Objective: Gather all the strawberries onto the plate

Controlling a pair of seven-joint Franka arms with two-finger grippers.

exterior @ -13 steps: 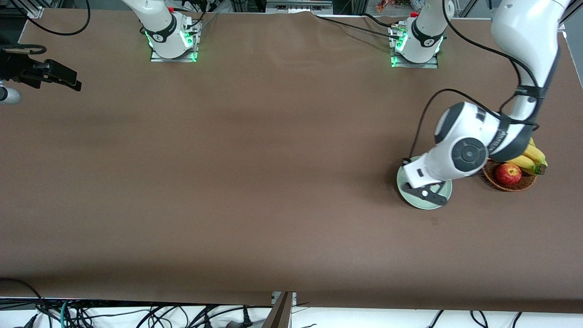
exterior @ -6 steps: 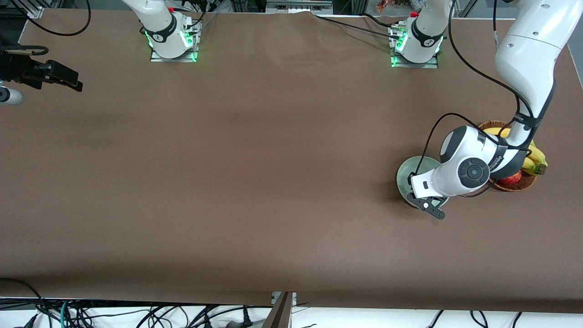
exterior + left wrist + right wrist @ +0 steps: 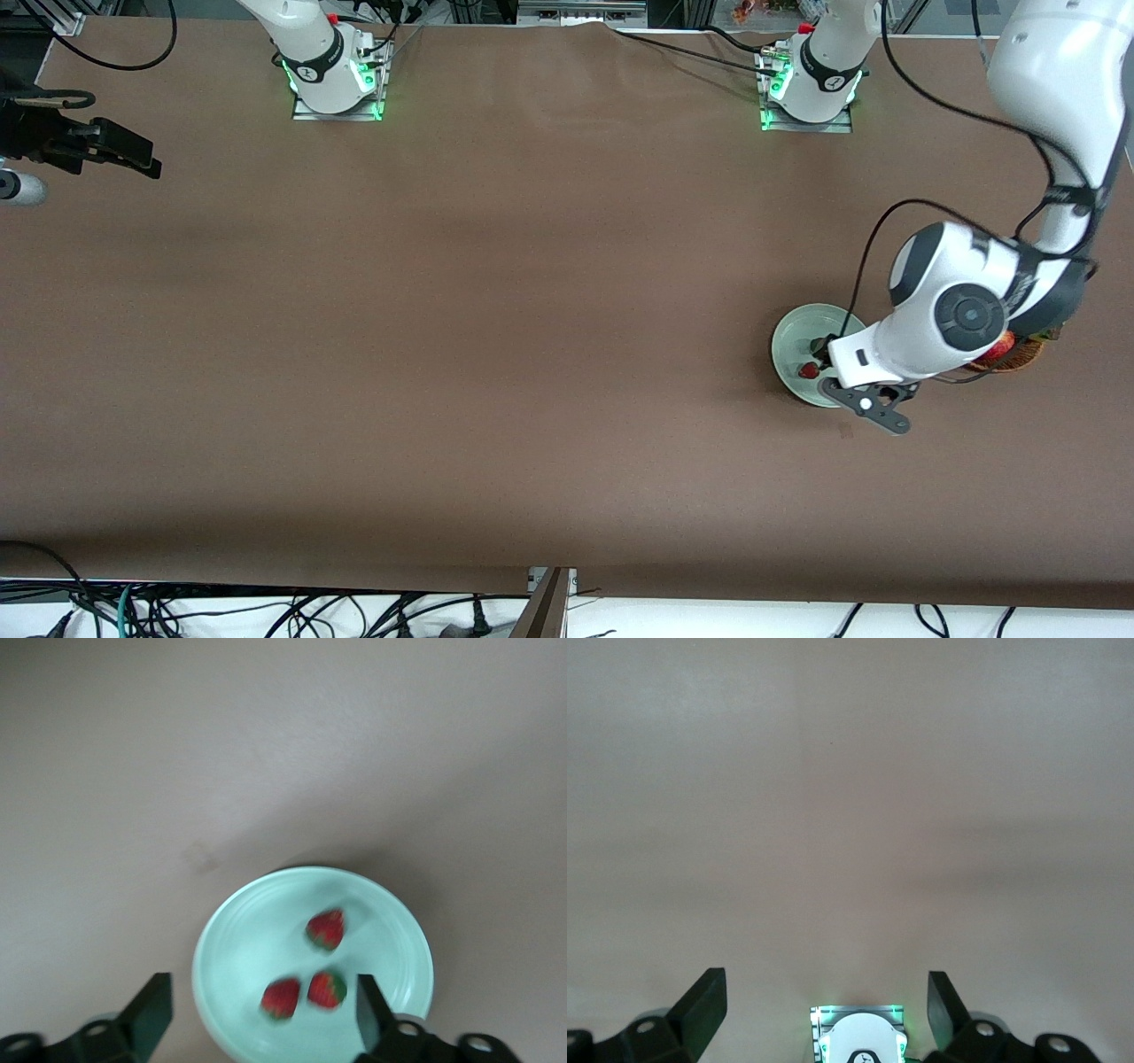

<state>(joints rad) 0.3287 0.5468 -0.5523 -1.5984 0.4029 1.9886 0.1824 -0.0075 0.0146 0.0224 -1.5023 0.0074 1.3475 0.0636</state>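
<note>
Left gripper (image 3: 261, 1014) hung over the plate (image 3: 230, 943), jaws wide, holding nothing. All three strawberries (image 3: 325, 928) lay in the plate directly beneath it, two close together, the third just beside them; their pointing too blurred to tell. Right gripper (image 3: 824, 1001) waited wide and empty over the right arm's end of the table.

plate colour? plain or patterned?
Pale mint green, plain, no pattern. The plate shows best in the left wrist view, holding three strawberries.
</note>
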